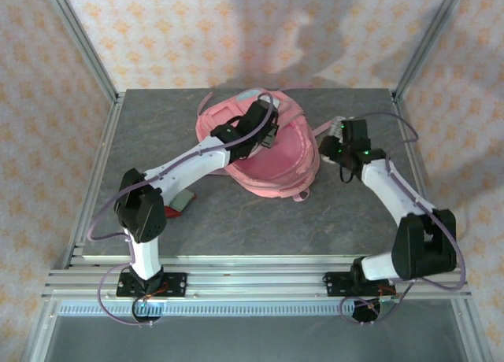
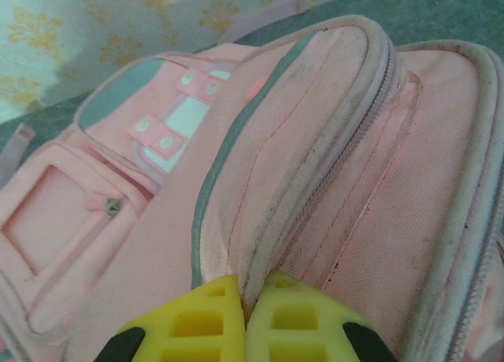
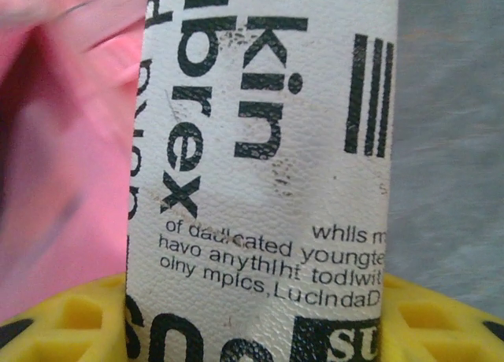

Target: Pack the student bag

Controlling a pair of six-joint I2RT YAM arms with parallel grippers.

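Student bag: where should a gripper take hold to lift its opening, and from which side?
Pinch the raised zip-edged flap on the student bag, from above, as the left gripper does: that ridge stands up thin enough for two fingers.

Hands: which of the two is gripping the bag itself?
The left hand, pinched shut on a fold of the pink bag. The right hand holds a white item with black print instead.

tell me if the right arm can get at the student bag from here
Probably yes: the right end effector, shut on a white printed item, hovers right beside the student bag with nothing seen between. The left end effector pinches the bag's zip edge further left.
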